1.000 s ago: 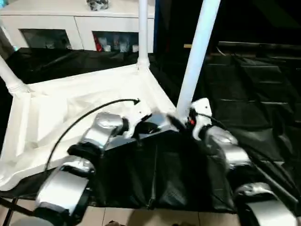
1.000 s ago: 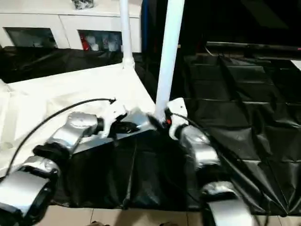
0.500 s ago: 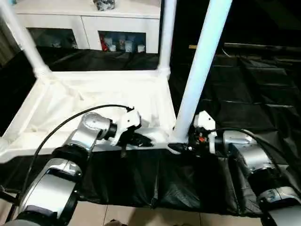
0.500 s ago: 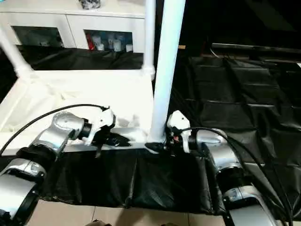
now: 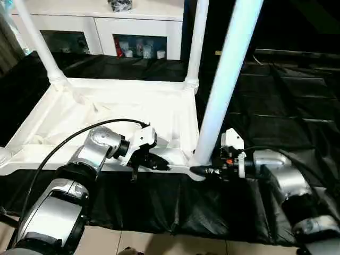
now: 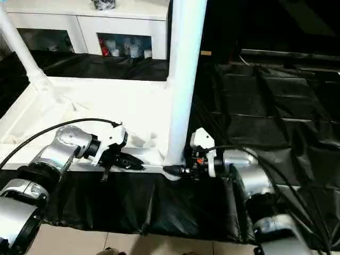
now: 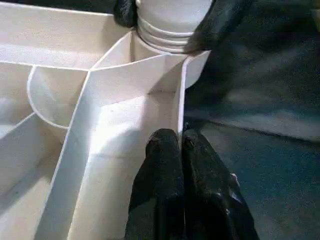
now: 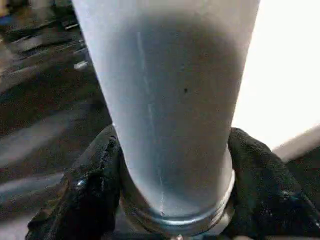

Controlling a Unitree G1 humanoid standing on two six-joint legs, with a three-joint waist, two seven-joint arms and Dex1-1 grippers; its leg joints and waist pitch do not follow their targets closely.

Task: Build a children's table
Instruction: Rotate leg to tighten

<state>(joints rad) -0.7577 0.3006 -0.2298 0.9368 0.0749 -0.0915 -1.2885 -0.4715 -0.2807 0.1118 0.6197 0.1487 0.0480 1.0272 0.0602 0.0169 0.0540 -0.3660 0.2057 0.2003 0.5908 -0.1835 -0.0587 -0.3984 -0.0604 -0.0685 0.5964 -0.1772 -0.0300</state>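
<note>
The white tabletop [image 5: 106, 106] lies upside down on the black sheet, ribs facing up. Two legs stand in its far corners, one on the left [image 5: 34, 40] and one on the right [image 5: 199, 42]. A third leg [image 5: 228, 79] rises from the near right corner socket. My right gripper [image 5: 199, 171] reaches in from the right, and its black fingers [image 8: 95, 190] press on both sides of that leg's base collar. My left gripper [image 5: 162, 164] lies along the near edge. Its fingers [image 7: 162, 150] are shut on the thin rim wall just short of that socket.
A white glass-door cabinet [image 5: 101, 26] stands behind the tabletop. The crinkled black sheet [image 5: 276, 95] stretches to the right. Pale floor tiles [image 5: 149, 244] show at the near edge. A black cable [image 5: 79, 135] arcs over my left forearm.
The tabletop has turned and shifted on the sheet. My right gripper's fingers have narrowed onto the base of the near right leg. My left gripper stays shut at the near rim.
</note>
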